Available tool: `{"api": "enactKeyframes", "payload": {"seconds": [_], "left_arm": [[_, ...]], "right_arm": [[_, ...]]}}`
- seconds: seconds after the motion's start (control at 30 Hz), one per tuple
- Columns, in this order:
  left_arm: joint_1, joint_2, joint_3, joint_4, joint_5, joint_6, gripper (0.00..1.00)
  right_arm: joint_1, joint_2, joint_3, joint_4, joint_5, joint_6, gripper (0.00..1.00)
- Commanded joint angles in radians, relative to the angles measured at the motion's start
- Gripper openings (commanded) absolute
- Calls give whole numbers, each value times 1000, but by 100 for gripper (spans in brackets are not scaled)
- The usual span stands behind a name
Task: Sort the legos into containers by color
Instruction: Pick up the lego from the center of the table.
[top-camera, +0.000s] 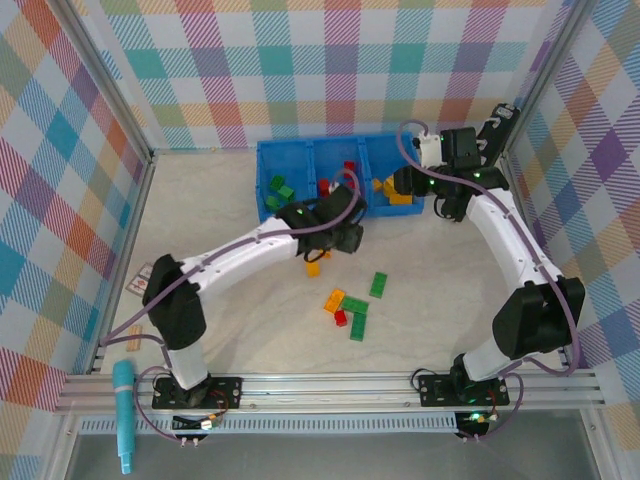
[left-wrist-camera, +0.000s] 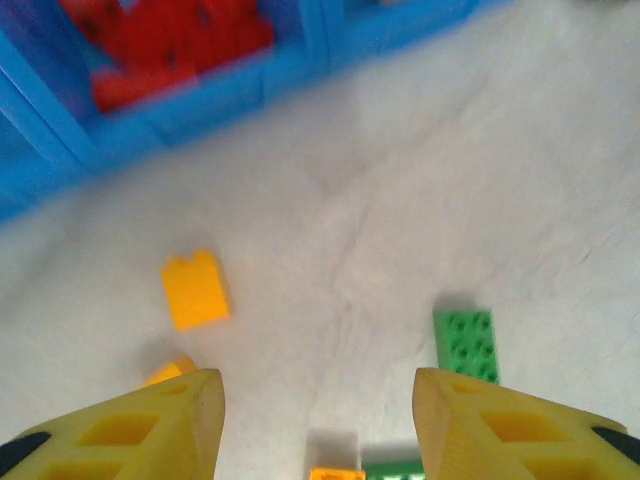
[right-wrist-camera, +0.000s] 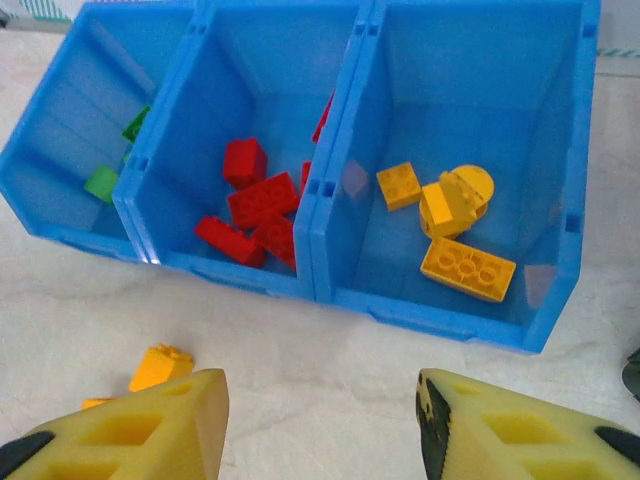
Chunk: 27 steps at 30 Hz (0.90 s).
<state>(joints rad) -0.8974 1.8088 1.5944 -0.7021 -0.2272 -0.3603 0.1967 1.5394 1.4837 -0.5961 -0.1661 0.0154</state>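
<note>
Left and right jaws stand apart, empty, near the blue tray holding legos.

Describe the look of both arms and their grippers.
The left arm and right arm have white links between black joints, on black base plates. A purplish-grey cable runs along each, and small green lights glow near the wrists. The left gripper and right gripper carry blocky yellow fingers with recessed rectangular pockets and black marks at the outer edges.
</note>
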Motion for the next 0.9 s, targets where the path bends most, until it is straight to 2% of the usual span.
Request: {"api": "enactKeyframes", "payload": {"seconds": [0.0,0.1,0.2,0.43,0.87], "left_arm": [[-43,48,-31,33,56,-144,52],[-88,121,1,30,58,-156,62],[-114,171,29,46,82,-157,65],[-140,258,59,53,124,-154,66],[-159,355,100,73,104,-124,66]], "right_arm": [[4,-7,29,19,-12,34,54],[4,2,45,11,-22,26,55],[5,5,55,9,-32,23,55],[4,10,54,7,-24,24,54],[4,17,35,-8,3,8,55]]}}
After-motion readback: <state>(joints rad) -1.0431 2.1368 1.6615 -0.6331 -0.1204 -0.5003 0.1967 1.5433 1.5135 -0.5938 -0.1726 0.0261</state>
